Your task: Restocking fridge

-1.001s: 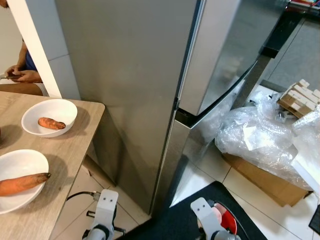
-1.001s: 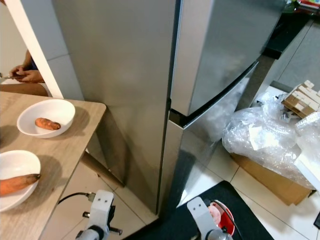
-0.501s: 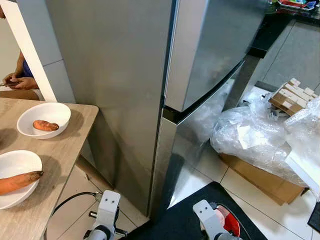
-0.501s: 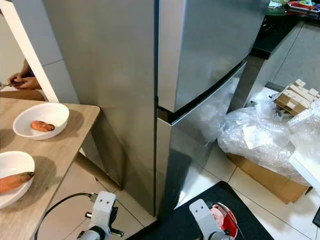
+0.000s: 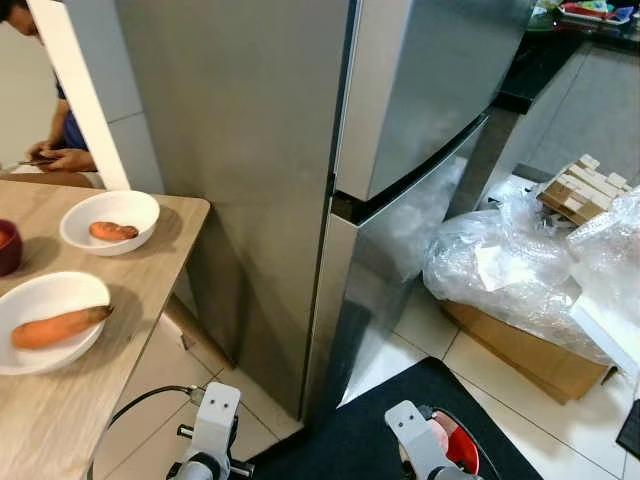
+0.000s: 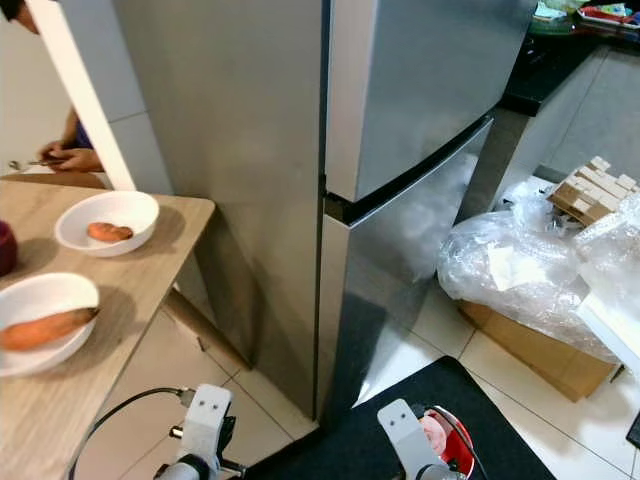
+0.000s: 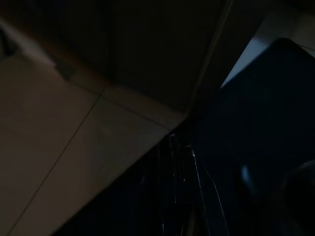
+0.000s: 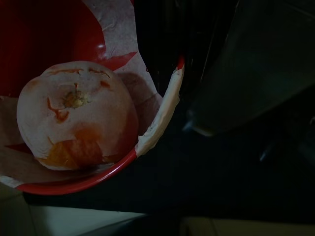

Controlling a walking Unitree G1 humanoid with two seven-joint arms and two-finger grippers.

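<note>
Right wrist view: the right gripper pinches the rim of a red bowl holding a peeled orange. The left gripper hangs low; its jaws cannot be told. The fridge stands closed ahead, beside a table with 2 white bowls of carrots.

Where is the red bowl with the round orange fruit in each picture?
Left eye view: the red bowl sits at the bottom edge, right of centre, by the right arm.
Right eye view: at the bottom edge, over the dark floor mat.
Right wrist view: close up, the pale orange fruit inside.
Left wrist view: too dark to tell.
Shared landmark: the dark floor mat.
</note>
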